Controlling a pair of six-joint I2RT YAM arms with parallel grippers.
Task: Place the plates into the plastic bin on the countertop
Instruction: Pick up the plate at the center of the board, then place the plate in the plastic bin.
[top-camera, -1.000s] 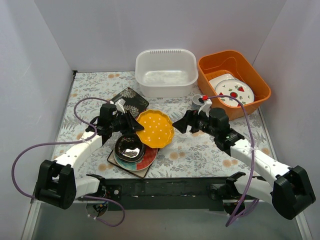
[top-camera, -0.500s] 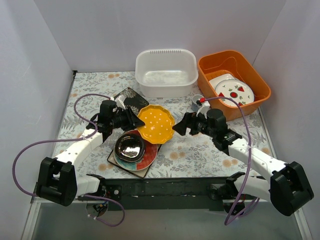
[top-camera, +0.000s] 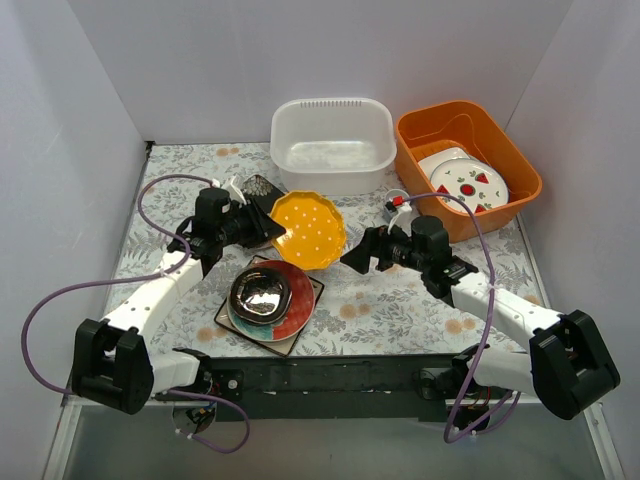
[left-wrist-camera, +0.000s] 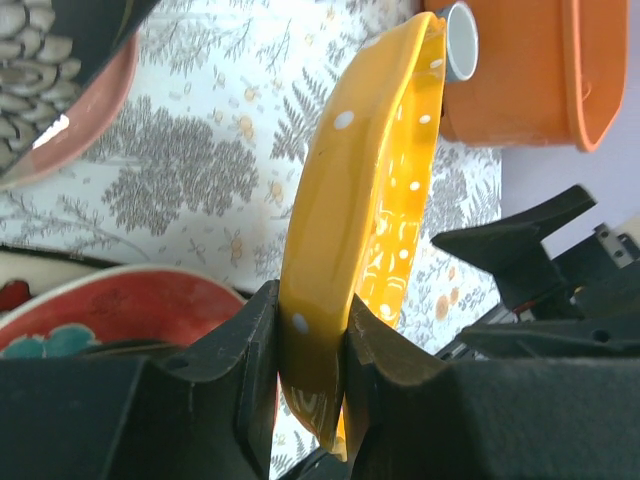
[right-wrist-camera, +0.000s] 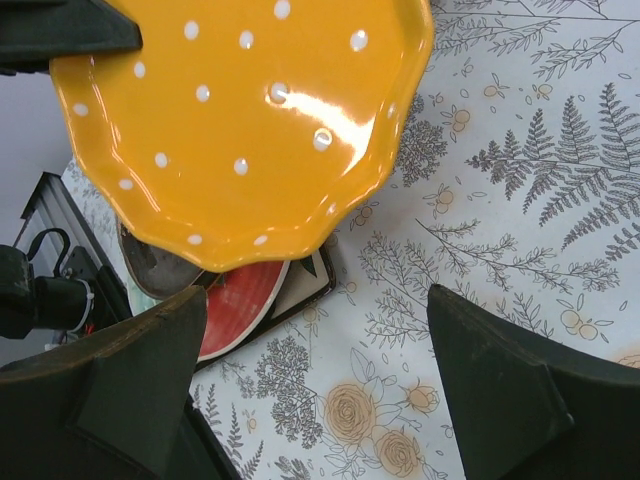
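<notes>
Yellow-orange dotted plate (top-camera: 308, 230) hanging above countertop (top-camera: 400, 300), being pinched at its 9 o'clock rim by left gripper (top-camera: 271, 228); right gripper (top-camera: 352, 258) hovering spread at 4 o'clock, not touching; plastic bin (top-camera: 330, 102) sitting at 12 o'clock.

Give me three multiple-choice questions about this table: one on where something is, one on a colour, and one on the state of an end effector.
1. Where do the white round plates with red fruit marks lie?
A) in the white tub
B) in the orange plastic tub
C) on the stack of plates

2. What colour is the scalloped dotted plate in the left end effector?
A) pink
B) yellow-orange
C) black

3. The right end effector is:
A) shut on a cup
B) shut on the plate
C) open, holding nothing

Answers:
1 B: they show inside its orange walls.
2 B: it is yellow-orange with white dots, clamped at its edge.
3 C: its jaws stand wide apart with nothing between them.
</notes>
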